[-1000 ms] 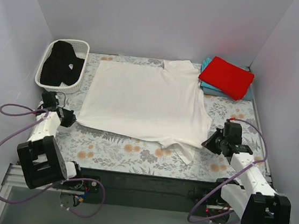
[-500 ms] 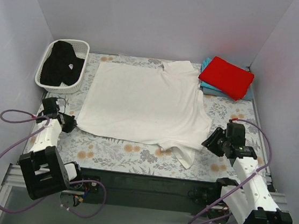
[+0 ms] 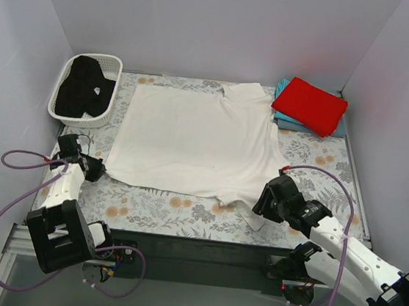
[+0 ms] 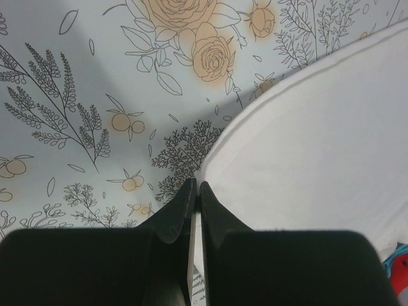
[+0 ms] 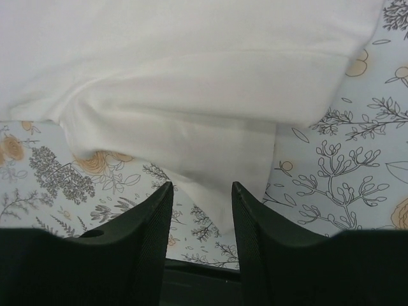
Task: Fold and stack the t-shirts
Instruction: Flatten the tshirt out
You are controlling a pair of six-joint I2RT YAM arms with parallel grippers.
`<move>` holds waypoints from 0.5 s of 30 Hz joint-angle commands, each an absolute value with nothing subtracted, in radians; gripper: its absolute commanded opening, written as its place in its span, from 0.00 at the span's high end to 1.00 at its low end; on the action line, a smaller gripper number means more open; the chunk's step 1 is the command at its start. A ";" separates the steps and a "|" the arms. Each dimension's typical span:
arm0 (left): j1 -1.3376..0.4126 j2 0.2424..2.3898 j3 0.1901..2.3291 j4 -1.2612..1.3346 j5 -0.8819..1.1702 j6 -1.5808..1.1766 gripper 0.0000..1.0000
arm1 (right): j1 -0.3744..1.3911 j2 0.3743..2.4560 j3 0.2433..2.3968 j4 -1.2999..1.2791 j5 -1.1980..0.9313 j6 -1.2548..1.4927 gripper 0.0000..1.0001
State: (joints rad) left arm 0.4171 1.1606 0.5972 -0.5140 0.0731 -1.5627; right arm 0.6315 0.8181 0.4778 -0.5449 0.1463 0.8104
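A large white t-shirt (image 3: 199, 137) lies spread flat on the floral table cloth, its plain side up. My left gripper (image 3: 98, 169) is at its near left corner, and the left wrist view shows it (image 4: 196, 185) shut on the shirt's hem (image 4: 306, 146). My right gripper (image 3: 260, 206) is open over the shirt's near right sleeve (image 5: 210, 108), with one finger on each side of the sleeve tip (image 5: 201, 186). A folded red t-shirt (image 3: 310, 104) lies on a folded teal one (image 3: 288, 121) at the back right. A black t-shirt (image 3: 82, 91) sits crumpled in the basket.
A white lattice basket (image 3: 97, 58) stands at the back left. The floral cloth (image 3: 161, 207) shows bare along the near edge. White walls close in the back and both sides. Purple cables loop beside both arm bases.
My right arm has swung left and inward, from beside the shirt's right edge to over the near sleeve. My left gripper has drawn slightly nearer, with the shirt corner following.
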 commanded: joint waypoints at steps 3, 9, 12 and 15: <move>0.422 1.124 0.594 -0.499 0.086 -1.540 1.00 | 0.729 0.867 0.454 -0.560 0.347 0.920 0.47; 0.422 1.134 0.597 -0.494 0.084 -1.531 1.00 | 0.790 0.911 0.422 -0.531 0.365 0.925 0.41; 0.422 1.137 0.592 -0.494 0.080 -1.531 1.00 | 0.795 0.936 0.405 -0.489 0.347 0.917 0.61; 0.422 1.134 0.592 -0.497 0.080 -1.537 1.00 | 0.796 0.939 0.406 -0.494 0.328 0.905 0.83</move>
State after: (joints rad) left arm 0.4171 1.1545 0.5972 -0.5007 0.0799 -1.5444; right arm 0.7879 0.9344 0.4141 -0.5156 0.3237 0.9058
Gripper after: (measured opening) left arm 0.018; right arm 0.300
